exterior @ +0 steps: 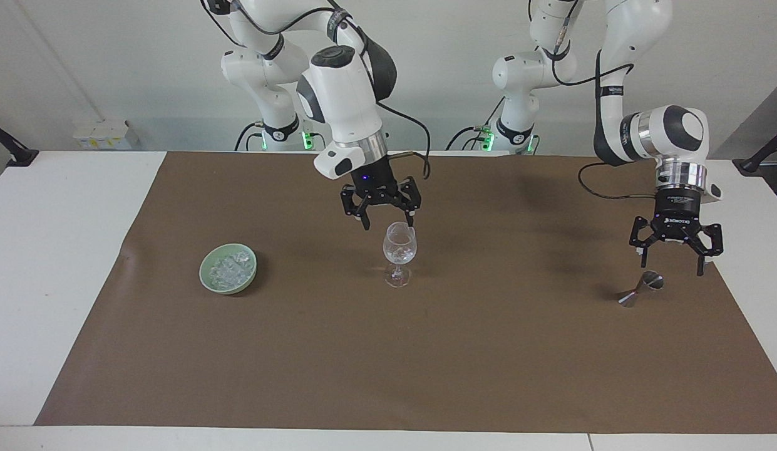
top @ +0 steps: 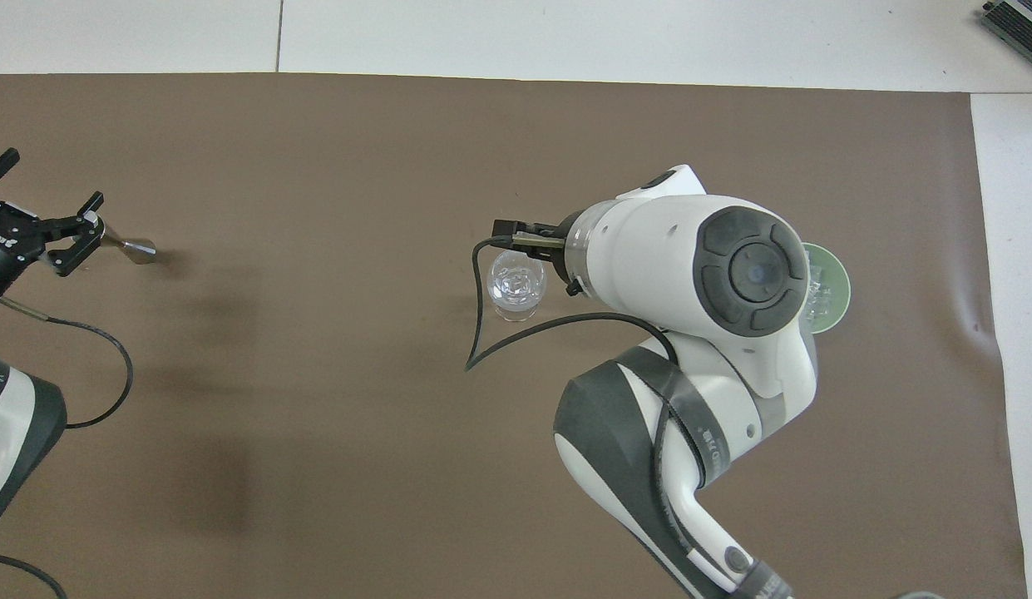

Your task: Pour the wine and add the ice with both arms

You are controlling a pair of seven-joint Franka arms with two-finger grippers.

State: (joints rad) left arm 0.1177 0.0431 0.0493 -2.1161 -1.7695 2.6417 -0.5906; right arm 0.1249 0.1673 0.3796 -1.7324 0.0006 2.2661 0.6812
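Pale green glazed bowl (exterior: 228, 269), round and shallow, sits on the brown paper mat (exterior: 388, 351) toward the right arm's end of the table. It holds the ice (exterior: 230, 267), a glittering heap of small clear, whitish chunks filling the hollow.

Clear stemmed wine glass (exterior: 399, 250), upright at mid-mat, beside the bowl and well apart from it, toward the left arm's end. A few pieces of ice lie in the bottom of its cup. No wine is visible in it.

Right gripper (exterior: 380, 219): black, fingers spread, empty, hanging just above the glass rim and slightly toward the bowl. The bowl lies sideways along the table from it, so judged the nearer arm for any further ice. In the overhead view its wrist covers part of the bowl.

Metal jigger (exterior: 640, 289): small, silvery, lying on its side near the mat's edge at the left arm's end, long axis slanting across the mat.

Left gripper (exterior: 676, 247): black, fingers spread, empty, raised over the jigger, clear of it.
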